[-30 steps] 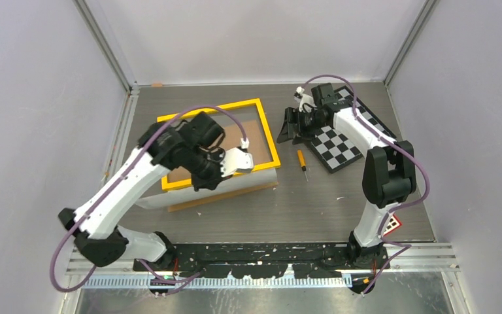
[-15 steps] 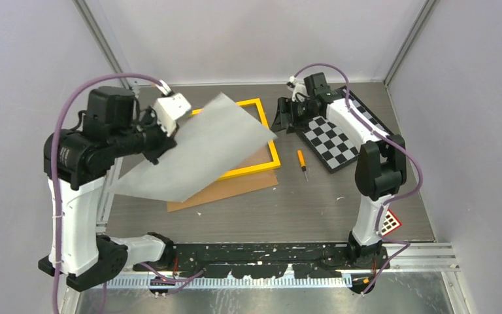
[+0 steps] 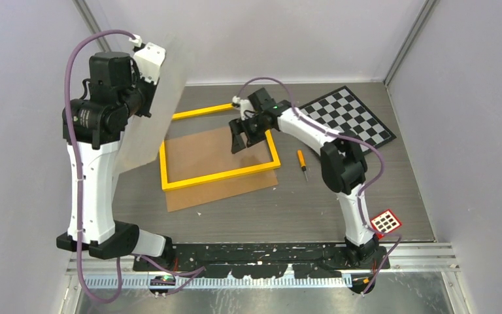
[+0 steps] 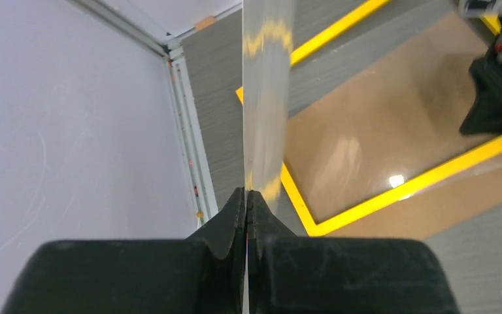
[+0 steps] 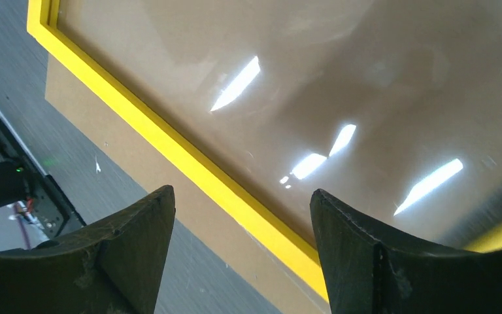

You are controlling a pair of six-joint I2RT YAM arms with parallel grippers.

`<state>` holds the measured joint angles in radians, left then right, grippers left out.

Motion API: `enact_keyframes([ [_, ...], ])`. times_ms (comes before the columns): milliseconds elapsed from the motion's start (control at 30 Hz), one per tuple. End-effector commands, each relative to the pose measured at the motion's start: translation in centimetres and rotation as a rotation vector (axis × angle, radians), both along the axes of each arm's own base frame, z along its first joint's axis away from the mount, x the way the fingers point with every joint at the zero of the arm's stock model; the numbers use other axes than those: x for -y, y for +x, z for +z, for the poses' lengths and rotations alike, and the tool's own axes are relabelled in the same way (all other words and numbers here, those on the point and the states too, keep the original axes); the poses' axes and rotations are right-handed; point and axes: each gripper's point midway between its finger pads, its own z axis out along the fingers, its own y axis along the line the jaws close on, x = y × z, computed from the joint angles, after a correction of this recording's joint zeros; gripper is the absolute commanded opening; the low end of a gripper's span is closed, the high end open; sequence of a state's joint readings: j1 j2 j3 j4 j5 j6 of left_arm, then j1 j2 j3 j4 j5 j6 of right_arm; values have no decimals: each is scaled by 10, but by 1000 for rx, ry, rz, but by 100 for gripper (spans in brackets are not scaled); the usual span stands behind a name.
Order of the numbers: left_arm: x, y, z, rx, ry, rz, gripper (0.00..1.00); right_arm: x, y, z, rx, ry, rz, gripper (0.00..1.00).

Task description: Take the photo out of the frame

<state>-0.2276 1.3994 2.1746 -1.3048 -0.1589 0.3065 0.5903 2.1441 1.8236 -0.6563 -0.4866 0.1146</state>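
My left gripper point(image 3: 146, 84) is raised high at the left and shut on the photo point(image 3: 151, 121), which hangs almost upright. Only its pale grey back shows; the printed side is hidden. In the left wrist view the jaws point(image 4: 246, 193) pinch the sheet point(image 4: 267, 98) edge-on. The yellow frame point(image 3: 219, 174) lies flat on the table, on top of the brown backing board point(image 3: 222, 191). My right gripper point(image 3: 238, 141) is open and empty, hovering over the frame's right part. Its wrist view shows the yellow border point(image 5: 189, 163) between the open fingers and a glossy pane point(image 5: 314, 72).
A black-and-white checkerboard point(image 3: 353, 118) lies at the back right. An orange-handled screwdriver point(image 3: 302, 162) lies just right of the frame. A small red-and-white tag point(image 3: 387, 222) sits by the right arm's base. Walls close in the left, back and right.
My left arm has lifted the photo off the frame, up and to the left, turning it almost upright. My right gripper has moved from the checkerboard to above the frame.
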Motion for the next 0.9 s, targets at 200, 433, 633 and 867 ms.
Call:
enact_keyframes([
  [200, -21, 35, 15, 125, -45, 138, 0, -49, -24, -36, 81, -106, 232, 75],
  [433, -18, 38, 1, 100, -51, 130, 0, -36, -82, -64, -43, -182, 350, 56],
  [633, -9, 41, -13, 61, -70, 93, 0, -23, -131, -74, -149, -202, 409, 47],
  [867, 1, 52, -18, 71, -59, 19, 0, -18, -143, -74, -141, -201, 394, 52],
])
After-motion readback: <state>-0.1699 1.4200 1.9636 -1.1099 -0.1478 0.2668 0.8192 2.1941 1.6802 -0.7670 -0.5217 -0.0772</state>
